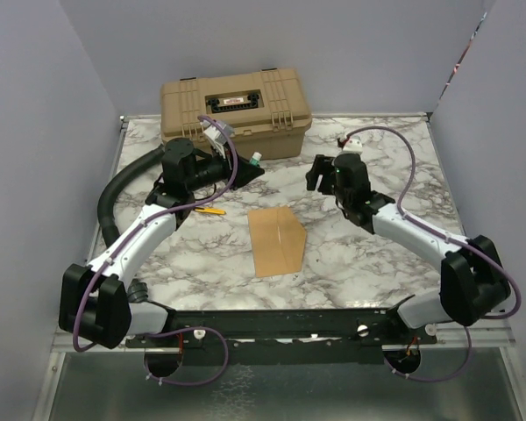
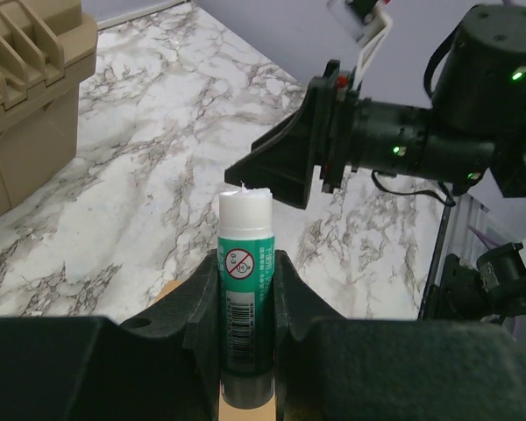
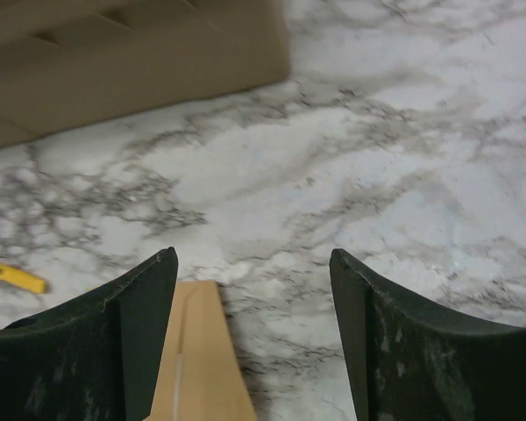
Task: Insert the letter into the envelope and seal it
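In the top view, the envelope lies on the marble worktop, between the two arms and a little in front of them. Its pointed part is turned toward the right arm. The letter I cannot make out as a separate sheet. A tan plastic case stands at the far edge. The left end effector is raised in front of the case and pinches a glue stick. The right end effector is near it, facing it, but apart from it. A small yellow thing lies on the marble under the left arm.

In the left wrist view, the glue stick stands upright between the two black fingers, which are pressed against its green label. The white glue at its top is uncovered. Kraft-brown paper shows below the fingers. The black tip of the right arm is just beyond the stick – not touching it.

In the right wrist view, the two fingers are spread wide and nothing is between them (only marble and part of the envelope show there). A strip of the envelope is beside the left finger – well below it. The yellow thing is at the left edge.
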Motion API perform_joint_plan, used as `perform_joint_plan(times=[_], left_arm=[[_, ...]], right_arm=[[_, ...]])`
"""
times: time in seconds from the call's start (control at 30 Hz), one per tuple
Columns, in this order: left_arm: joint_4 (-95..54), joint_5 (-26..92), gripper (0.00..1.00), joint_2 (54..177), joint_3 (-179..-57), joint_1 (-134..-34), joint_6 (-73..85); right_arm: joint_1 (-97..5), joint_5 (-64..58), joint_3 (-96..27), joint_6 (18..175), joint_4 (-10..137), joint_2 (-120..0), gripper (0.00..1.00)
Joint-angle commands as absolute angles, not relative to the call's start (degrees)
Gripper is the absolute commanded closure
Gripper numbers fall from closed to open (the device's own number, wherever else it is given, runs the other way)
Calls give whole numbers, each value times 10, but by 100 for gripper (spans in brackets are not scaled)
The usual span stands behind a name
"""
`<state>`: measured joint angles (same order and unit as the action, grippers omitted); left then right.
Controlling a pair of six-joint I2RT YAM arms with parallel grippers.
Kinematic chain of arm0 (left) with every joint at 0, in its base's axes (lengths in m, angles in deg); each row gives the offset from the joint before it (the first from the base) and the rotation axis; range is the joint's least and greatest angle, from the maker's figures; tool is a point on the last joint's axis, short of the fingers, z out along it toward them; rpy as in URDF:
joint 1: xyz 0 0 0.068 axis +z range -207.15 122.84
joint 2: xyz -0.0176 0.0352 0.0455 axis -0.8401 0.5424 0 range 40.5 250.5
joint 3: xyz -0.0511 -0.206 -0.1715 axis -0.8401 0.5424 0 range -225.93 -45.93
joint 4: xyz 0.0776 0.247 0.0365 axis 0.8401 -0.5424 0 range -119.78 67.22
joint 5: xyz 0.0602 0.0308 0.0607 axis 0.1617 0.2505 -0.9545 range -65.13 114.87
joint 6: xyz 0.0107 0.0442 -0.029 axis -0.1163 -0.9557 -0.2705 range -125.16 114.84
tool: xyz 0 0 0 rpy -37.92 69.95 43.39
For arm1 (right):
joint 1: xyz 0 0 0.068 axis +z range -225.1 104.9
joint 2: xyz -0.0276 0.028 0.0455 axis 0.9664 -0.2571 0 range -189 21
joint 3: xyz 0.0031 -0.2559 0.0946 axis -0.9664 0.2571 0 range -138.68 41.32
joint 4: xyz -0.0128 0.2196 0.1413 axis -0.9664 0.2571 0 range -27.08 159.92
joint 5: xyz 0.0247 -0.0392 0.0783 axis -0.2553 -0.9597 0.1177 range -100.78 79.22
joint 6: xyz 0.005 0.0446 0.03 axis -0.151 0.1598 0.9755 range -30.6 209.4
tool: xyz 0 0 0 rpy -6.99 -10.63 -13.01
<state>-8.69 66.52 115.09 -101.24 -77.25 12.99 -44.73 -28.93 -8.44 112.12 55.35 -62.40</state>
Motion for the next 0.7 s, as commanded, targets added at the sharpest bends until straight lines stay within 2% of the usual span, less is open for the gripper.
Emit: perform_joint_plan(times=[0.0, 0.13, 0.23, 0.4, 0.53, 0.67], left_arm=[[-47, 669, 100, 1132, -1009, -775, 153], [-26, 682, 100, 1136, -1018, -774, 168], [6, 706, 100, 1143, -1025, -774, 192], [37, 734, 100, 1151, -1038, -774, 218], [73, 750, 100, 1167, -1048, -774, 265], [109, 756, 100, 1183, -1055, -774, 303]], right_arm=[[-447, -153, -159, 1142, 645, -571, 26], [-451, 92, -179, 1199, 520, -539, 22], [-451, 195, -208, 1274, 448, -551, 20], [-450, 250, -268, 1346, 421, -586, 22], [-451, 293, -299, 1409, 366, -627, 32], [-451, 283, -317, 1401, 401, -646, 38]])
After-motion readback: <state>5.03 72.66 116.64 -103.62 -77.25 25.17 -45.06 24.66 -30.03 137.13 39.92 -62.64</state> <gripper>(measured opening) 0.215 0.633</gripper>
